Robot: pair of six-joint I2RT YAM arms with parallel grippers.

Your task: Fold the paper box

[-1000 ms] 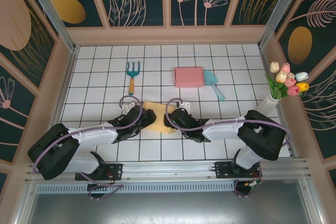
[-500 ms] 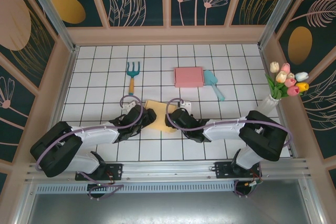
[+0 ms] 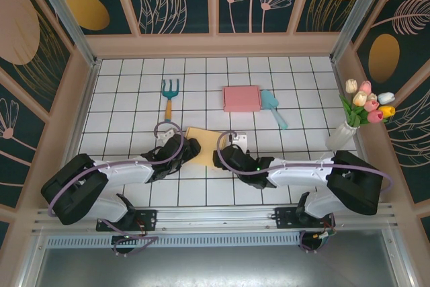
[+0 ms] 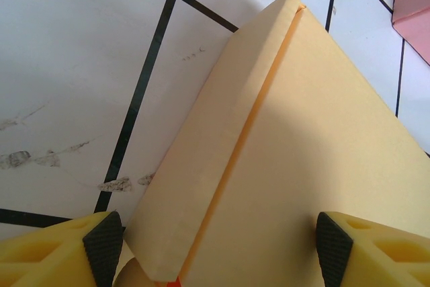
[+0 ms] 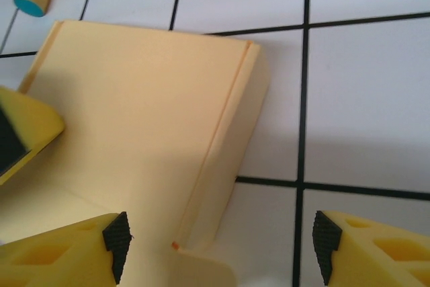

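Box (image 4: 302, 132): thin card, likely light, springy at creases, easily dented. Left gripper (image 4: 218, 247) and right gripper (image 5: 222, 247): fingers spread, gripping nothing, a side flap between each pair. Pinch there, gently.

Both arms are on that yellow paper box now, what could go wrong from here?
1. Both grippers are open, the left gripper straddling one side flap of the paper box, the right gripper the opposite flap. Nothing visibly pins the box, so an uneven push might slide it on the table or crease it off the score line.
2. A left finger shows in the right wrist view: the arms are close and might collide.
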